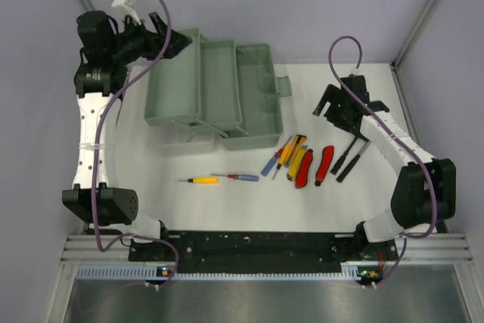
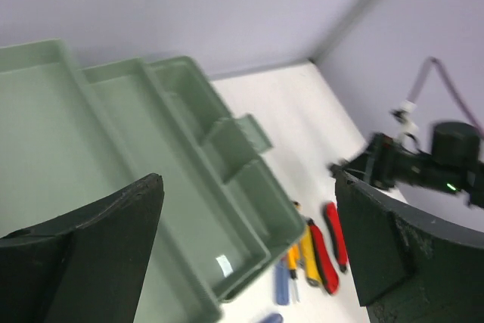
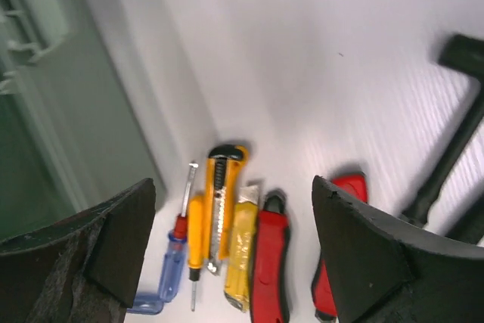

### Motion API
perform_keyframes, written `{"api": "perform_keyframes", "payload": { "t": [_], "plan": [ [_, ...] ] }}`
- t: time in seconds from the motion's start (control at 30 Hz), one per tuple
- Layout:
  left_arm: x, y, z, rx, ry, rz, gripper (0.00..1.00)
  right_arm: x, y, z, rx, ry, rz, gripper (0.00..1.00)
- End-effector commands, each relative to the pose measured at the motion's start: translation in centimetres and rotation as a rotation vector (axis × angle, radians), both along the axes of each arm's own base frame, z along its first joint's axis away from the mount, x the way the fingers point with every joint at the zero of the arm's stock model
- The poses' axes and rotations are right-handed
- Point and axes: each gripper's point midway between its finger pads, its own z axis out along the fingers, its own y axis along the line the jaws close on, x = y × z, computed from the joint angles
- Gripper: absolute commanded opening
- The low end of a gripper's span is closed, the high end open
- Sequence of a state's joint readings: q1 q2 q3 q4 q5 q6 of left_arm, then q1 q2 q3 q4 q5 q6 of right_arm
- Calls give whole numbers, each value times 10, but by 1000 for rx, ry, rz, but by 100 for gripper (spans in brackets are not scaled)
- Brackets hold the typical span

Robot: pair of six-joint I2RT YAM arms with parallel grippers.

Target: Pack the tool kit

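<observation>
The sage-green toolbox [image 1: 215, 96] stands open at the back left, its trays spread out and empty in the left wrist view [image 2: 151, 149]. My left gripper [image 1: 172, 38] hangs open and empty above its back left corner [image 2: 249, 262]. To the toolbox's right lie yellow utility knives [image 1: 296, 153], red ones [image 1: 304, 168] and black hammers [image 1: 349, 158]. My right gripper [image 1: 330, 105] is open and empty above the table, just behind these tools. In the right wrist view [image 3: 234, 255] the yellow [image 3: 223, 202] and red knives show between its fingers, and a hammer [image 3: 454, 134] lies at the right.
A yellow screwdriver [image 1: 198, 180] and a red-and-blue one [image 1: 238, 177] lie in front of the toolbox. Blue-handled screwdrivers [image 1: 270, 163] lie left of the knives [image 3: 170, 270]. Purple-grey walls close in the table at the back and sides.
</observation>
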State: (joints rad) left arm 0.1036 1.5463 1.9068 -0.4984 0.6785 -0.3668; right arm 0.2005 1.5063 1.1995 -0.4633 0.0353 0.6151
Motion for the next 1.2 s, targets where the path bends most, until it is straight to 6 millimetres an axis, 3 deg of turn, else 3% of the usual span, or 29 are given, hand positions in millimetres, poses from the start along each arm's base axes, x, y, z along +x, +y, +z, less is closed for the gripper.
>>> {"api": "perform_keyframes", "payload": {
  "t": [0.0,0.07,0.2,0.33,0.5,0.93,1.17],
  "plan": [
    [-40,-65,17,9,-112,-307,98,-20,-39,-16,-15,59,-161,77],
    [-47,-82,11,7,-100,-359,98,-26,-55,-32,-16,105,-225,69],
    [-47,-87,2,-19,-72,-374,97,-37,-84,-61,-54,181,-321,60],
    [-48,-89,1,-27,-69,-382,97,-38,-99,-80,-120,233,-362,56],
    [-50,-88,4,-21,-79,-378,96,-37,-102,-96,-102,297,-409,49],
    [-40,-76,-1,28,-67,-279,96,-44,-112,-130,-152,411,-459,47],
    [-40,-68,9,68,-88,-232,96,-46,-113,-131,-143,409,-493,42]
  ]
}}
